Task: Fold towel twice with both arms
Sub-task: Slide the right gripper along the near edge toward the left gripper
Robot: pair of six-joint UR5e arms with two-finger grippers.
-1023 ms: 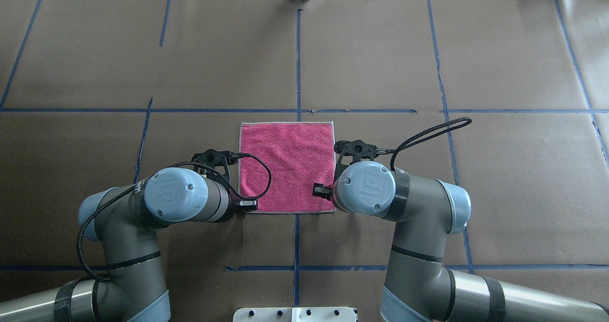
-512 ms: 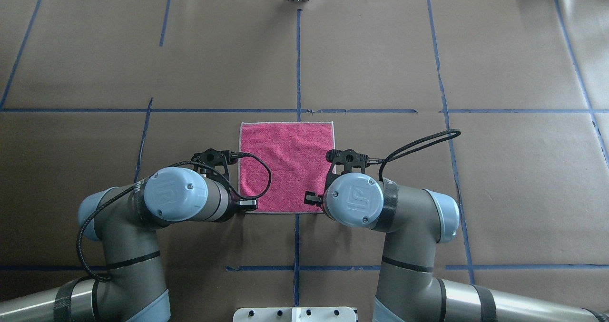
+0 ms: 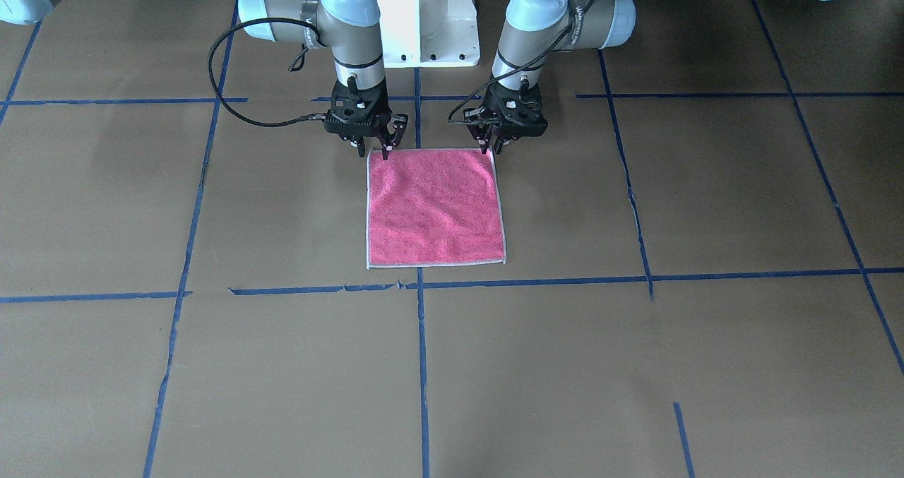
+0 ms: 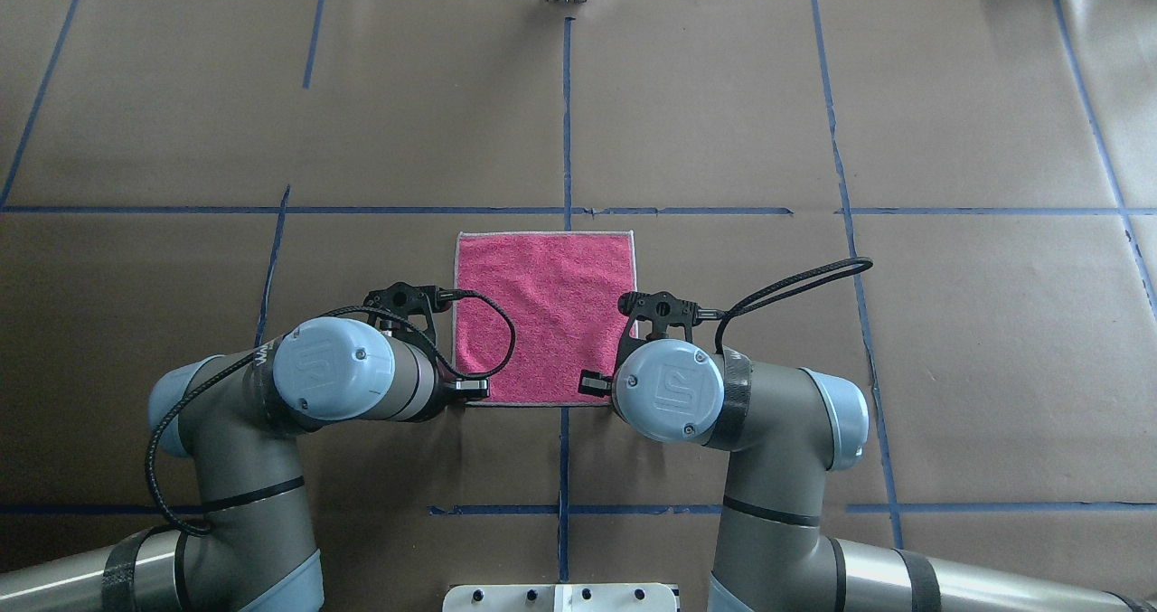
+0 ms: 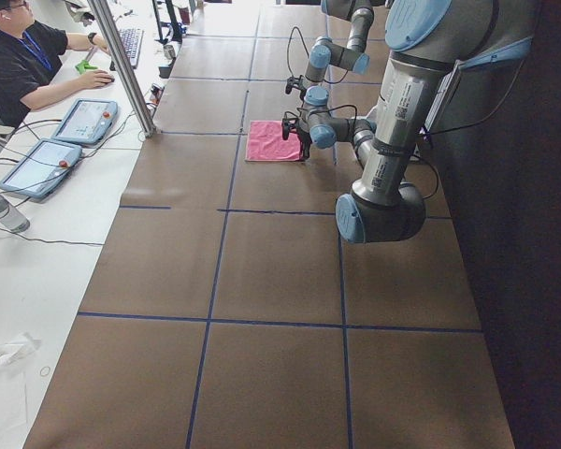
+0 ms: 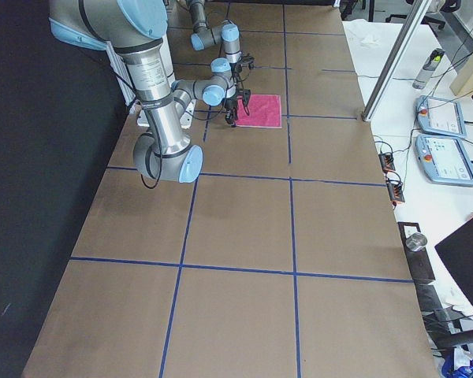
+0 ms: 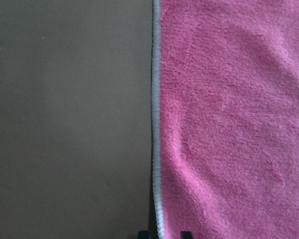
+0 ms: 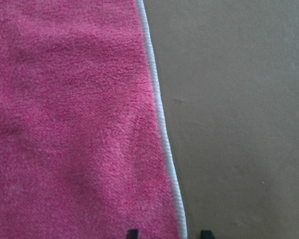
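Four room cameras, two close wrist views

Right silver-grey tubular arm with blue joint caps (image 4: 768,431) shifted inward and back toward robot base; its black two-finger pincer (image 3: 376,150) now over near right corner of pink microfibre towel (image 4: 542,314); its looped black cable (image 4: 795,279) sits lower.

Both arms reach down side by side, left gripper (image 3: 489,141) fingers narrowly parted, right gripper (image 3: 385,141) fingers wider.

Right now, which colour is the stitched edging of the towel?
Pale grey, almost white, around the pink towel; its edging shows best in the left wrist view.
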